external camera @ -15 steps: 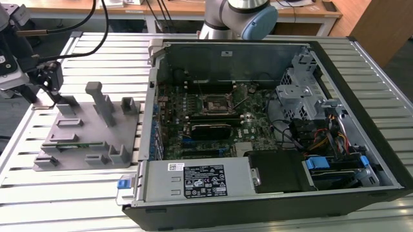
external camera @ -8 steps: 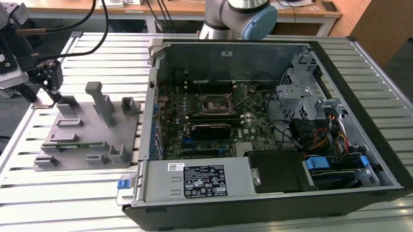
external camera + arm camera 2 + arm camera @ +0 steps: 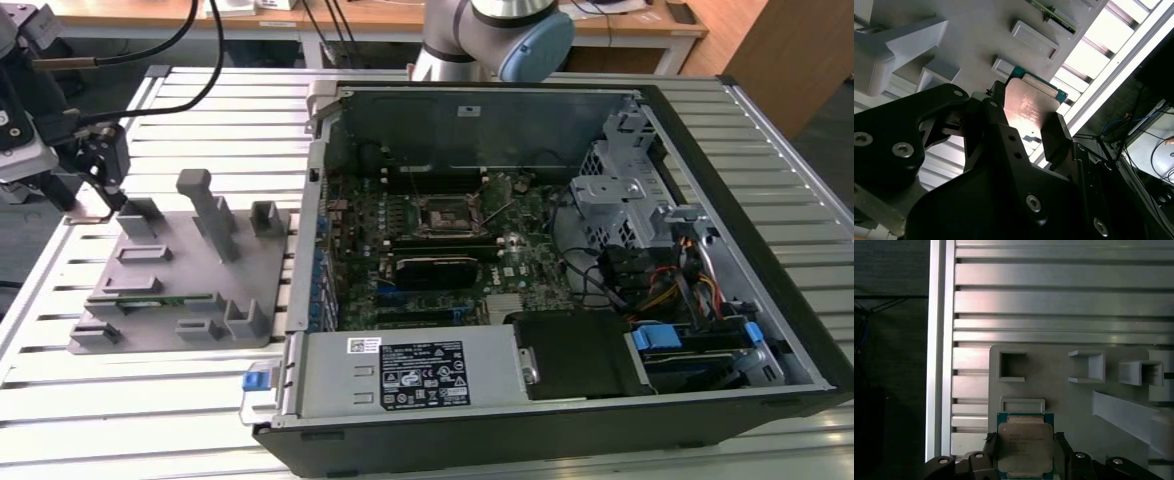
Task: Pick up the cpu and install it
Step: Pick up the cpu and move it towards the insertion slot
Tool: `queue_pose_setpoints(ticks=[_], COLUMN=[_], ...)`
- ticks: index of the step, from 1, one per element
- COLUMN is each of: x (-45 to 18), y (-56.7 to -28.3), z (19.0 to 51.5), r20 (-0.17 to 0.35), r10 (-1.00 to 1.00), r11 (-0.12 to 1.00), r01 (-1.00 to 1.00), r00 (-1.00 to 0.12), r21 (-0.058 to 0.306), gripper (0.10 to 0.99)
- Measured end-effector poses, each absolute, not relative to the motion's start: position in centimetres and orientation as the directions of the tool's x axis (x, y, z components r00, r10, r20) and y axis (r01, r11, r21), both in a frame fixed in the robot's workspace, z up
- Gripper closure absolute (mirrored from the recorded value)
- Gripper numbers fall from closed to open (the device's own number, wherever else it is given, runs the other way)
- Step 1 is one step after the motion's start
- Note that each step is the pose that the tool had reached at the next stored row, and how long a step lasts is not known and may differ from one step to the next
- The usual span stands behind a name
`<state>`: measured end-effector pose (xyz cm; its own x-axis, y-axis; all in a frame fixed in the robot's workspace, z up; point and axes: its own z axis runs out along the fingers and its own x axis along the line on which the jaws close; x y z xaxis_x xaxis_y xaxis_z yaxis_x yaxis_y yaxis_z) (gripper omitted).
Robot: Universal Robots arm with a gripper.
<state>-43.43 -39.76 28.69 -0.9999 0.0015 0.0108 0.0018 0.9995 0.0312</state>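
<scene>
Black fingers (image 3: 990, 444) of the gripper (image 3: 1025, 440) sit closest to the lens in the first wrist view, pressed against two opposite edges of the cpu (image 3: 1025, 447) and pinching it between them. In the second wrist view the gripper (image 3: 1024, 120) shows the same hold, with the cpu (image 3: 1029, 105) clamped between its dark fingers. The chip is a small, flat, nearly square plate. It has a dull silvery metal top with faint print, and a thin green board edge shows around it. It lies level, metal side up, with its two free edges pointing away from and back toward the wrist. It sits over one edge of the grey plastic fixture (image 3: 1064, 405), just beside a shallow rectangular recess (image 3: 1022, 405). Whether it touches the fixture or hangs just clear of it cannot be told. In the exterior view the fixture (image 3: 187, 290) lies on the slatted metal table (image 3: 134, 400) at the exterior view's left. The dark square socket (image 3: 445, 215) sits on the motherboard (image 3: 521, 240) inside the open computer case (image 3: 721, 240). That is well apart from the gripper, toward the exterior view's right, beyond the case's near wall.
</scene>
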Motion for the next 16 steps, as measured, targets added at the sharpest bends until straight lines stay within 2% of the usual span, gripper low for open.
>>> queue_pose_setpoints(ticks=[16], x=[-43.44], y=[-39.69], z=[29.4], r20=[0.011], r10=[0.002], r11=[1.0], r01=[0.002], r00=[-1.0], r21=[0.031], gripper=[0.553])
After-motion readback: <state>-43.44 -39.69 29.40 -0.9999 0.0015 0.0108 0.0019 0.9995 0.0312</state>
